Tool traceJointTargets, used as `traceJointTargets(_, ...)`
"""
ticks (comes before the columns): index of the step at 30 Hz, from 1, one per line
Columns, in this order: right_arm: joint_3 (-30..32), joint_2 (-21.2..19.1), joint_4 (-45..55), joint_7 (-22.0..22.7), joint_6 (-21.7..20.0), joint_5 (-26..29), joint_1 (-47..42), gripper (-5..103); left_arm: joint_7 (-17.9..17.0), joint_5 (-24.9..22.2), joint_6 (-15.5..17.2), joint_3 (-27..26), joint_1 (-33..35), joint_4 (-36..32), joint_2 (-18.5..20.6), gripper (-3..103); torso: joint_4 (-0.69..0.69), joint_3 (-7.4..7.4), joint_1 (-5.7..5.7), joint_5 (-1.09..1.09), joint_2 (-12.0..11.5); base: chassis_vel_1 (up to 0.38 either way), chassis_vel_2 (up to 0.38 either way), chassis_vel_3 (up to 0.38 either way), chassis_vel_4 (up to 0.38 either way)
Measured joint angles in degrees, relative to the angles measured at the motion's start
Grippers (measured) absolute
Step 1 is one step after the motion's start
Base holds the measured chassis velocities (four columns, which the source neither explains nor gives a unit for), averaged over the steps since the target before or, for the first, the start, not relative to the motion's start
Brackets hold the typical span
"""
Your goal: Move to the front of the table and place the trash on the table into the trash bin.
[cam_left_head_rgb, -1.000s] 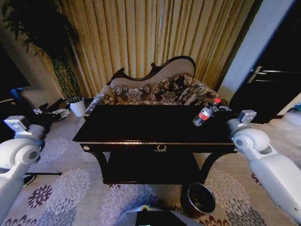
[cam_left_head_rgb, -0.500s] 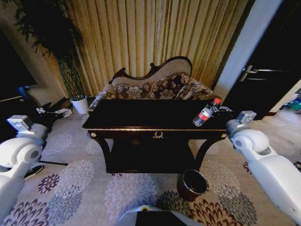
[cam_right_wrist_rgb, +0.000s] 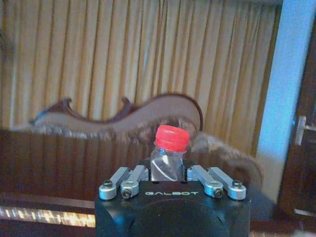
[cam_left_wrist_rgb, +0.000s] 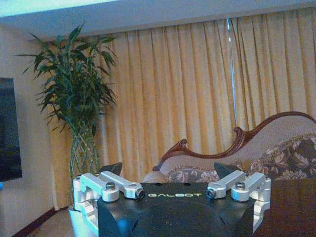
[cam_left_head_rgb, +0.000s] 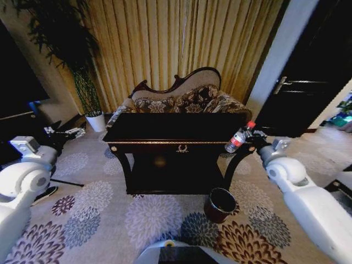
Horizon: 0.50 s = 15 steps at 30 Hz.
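Observation:
The dark glossy table (cam_left_head_rgb: 165, 127) with gold trim stands ahead of me on the carpet. My right gripper (cam_left_head_rgb: 253, 136) is shut on the trash, a clear plastic bottle (cam_left_head_rgb: 238, 137) with a red label and red cap. It holds the bottle tilted in the air, just off the table's right front corner. In the right wrist view the bottle (cam_right_wrist_rgb: 169, 150) stands between the fingers. The round reddish-brown trash bin (cam_left_head_rgb: 220, 204) sits on the floor by the table's right front leg, below the bottle and nearer to me. My left gripper (cam_left_wrist_rgb: 168, 170) is open and holds nothing, raised at my left side.
A carved floral sofa (cam_left_head_rgb: 181, 99) stands behind the table before gold curtains. A tall plant in a white pot (cam_left_head_rgb: 95, 121) is at the back left, and a dark door (cam_left_head_rgb: 308, 82) at the right. Flowered carpet (cam_left_head_rgb: 137, 220) lies open between me and the table.
The whole head view has shifted: the table and sofa now look farther off and more floor shows, so the camera moved back. The bottle stays in the right gripper.

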Motion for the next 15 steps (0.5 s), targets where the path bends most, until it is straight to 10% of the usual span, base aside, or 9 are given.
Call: traceJointTargets(15,-6.6,9.0,-20.7,-5.2,3.3,-13.8,-0.8,29,0.0,0.8,-0.1,0.4,0.0,-0.9,-0.9,100,0.01,-0.01,-0.02,0.02,0.0,0.0,0.0,0.0,0.0)
